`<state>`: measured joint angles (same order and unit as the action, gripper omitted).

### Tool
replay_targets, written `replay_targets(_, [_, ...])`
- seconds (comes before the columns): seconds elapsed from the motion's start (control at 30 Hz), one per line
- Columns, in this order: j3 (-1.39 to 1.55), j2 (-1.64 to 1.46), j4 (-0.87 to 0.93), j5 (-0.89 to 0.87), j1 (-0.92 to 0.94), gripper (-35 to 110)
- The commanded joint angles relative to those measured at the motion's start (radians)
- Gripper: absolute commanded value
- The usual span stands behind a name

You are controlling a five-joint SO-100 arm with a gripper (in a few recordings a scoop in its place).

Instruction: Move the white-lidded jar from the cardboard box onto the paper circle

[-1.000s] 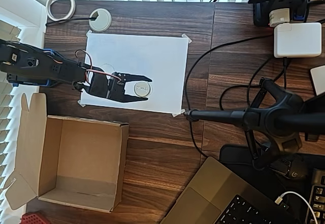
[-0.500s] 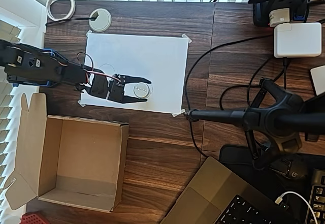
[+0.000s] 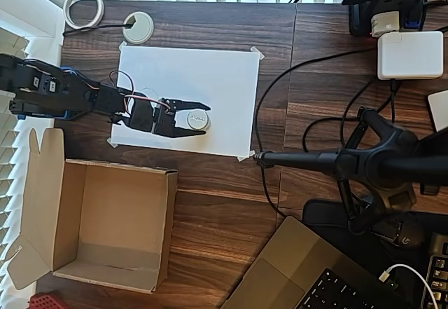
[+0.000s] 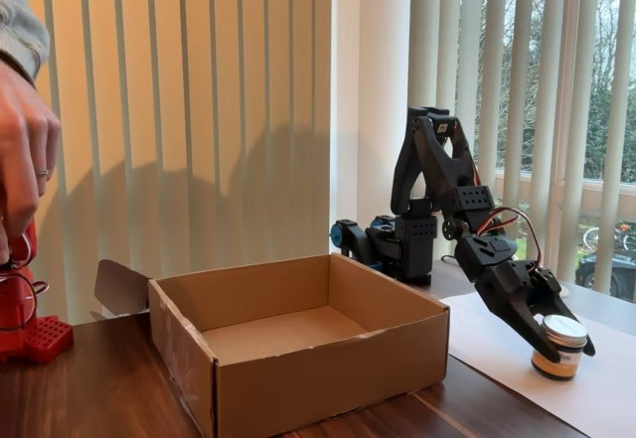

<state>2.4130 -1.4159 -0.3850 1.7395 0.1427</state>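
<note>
The jar stands upright on the white paper, well away from the empty cardboard box, with the gripper around it, one finger on each side. From the fixed view the jar's base rests on the sheet, but I cannot tell whether the fingers press its sides or have let go. The small pencilled circle is faint but can be made out, and the jar sits off it. If a finger drags on withdrawal, the jar could tip or slide.
</note>
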Motion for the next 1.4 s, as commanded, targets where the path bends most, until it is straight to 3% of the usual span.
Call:
replay_targets(0.0, [-0.014,-0.032,-0.052,0.012,0.011,8])
replay_targets(0.4, [-0.046,0.005,-0.051,0.021,0.017,9])
replay_targets(0.7, [-0.023,-0.005,-0.052,0.06,0.021,25])
replay_targets(1.37, [0.043,-0.06,-0.156,0.086,0.034,29])
